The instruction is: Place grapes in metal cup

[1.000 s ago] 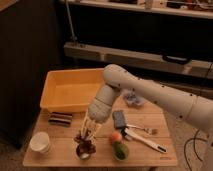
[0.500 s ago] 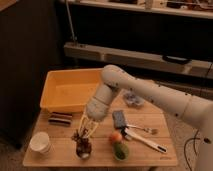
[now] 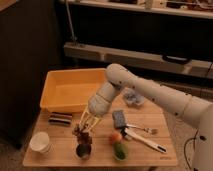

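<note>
Jaws: I see the gripper (image 3: 84, 129) pointing down at the near-left of the wooden counter (image 3: 150, 155), its pale fingers (image 3: 81, 121) clenched around the dark bunch of grapes (image 3: 80, 132).
Grapes: held just above the small metal cup (image 3: 83, 150), which stands upright near the counter's front edge; I cannot tell whether they touch its rim.
Arm: the white arm (image 3: 145, 90) reaches in from the right.
Far left: a yellow plastic bin (image 3: 70, 90).
Near left: a white paper cup (image 3: 40, 143), with a dark striped block (image 3: 60, 118) behind it.
Right of the metal cup: an orange and green vegetable (image 3: 117, 145), a blue sponge (image 3: 119, 118), and a white-handled utensil (image 3: 145, 141).
</note>
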`<state>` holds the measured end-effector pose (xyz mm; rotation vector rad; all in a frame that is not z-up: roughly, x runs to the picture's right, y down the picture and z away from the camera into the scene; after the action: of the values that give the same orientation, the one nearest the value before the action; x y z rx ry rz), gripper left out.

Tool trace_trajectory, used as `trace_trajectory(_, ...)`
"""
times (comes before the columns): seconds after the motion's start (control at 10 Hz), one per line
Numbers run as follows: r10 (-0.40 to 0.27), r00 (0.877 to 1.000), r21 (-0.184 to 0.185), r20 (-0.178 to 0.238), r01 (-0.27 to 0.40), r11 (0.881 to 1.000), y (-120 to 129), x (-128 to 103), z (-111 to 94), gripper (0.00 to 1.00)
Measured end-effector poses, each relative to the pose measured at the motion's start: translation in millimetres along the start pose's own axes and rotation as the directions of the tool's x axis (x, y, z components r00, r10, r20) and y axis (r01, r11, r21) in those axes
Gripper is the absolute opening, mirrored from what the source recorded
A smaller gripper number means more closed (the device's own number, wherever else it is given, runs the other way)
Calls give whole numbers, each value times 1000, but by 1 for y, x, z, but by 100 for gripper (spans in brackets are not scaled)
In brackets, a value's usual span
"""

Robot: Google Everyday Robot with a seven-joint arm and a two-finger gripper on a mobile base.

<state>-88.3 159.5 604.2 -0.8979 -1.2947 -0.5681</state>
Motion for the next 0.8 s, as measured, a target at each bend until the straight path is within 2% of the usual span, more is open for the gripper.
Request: trace_trajectory(0.8,5,1000,-57,15,-4,998,13,-10,22,0)
